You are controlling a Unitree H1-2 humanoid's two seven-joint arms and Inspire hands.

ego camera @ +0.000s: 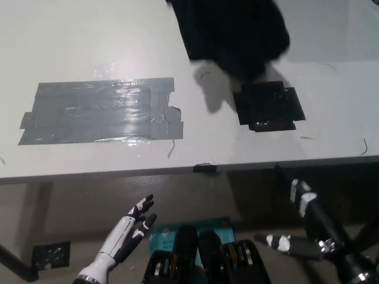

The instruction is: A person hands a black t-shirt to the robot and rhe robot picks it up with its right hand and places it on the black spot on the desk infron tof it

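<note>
Right hand (pixel 308 228) sits low, below the desk (pixel 106 47) edge, fingers spread, holding nothing. Left hand (pixel 133 228) rests lower left, also spread and empty. Black t-shirt (pixel 237 32) hangs over the desk's far side, blurred, just above the black spot (pixel 269 106). Grey tape patch (pixel 100 111) lies well left.
</note>
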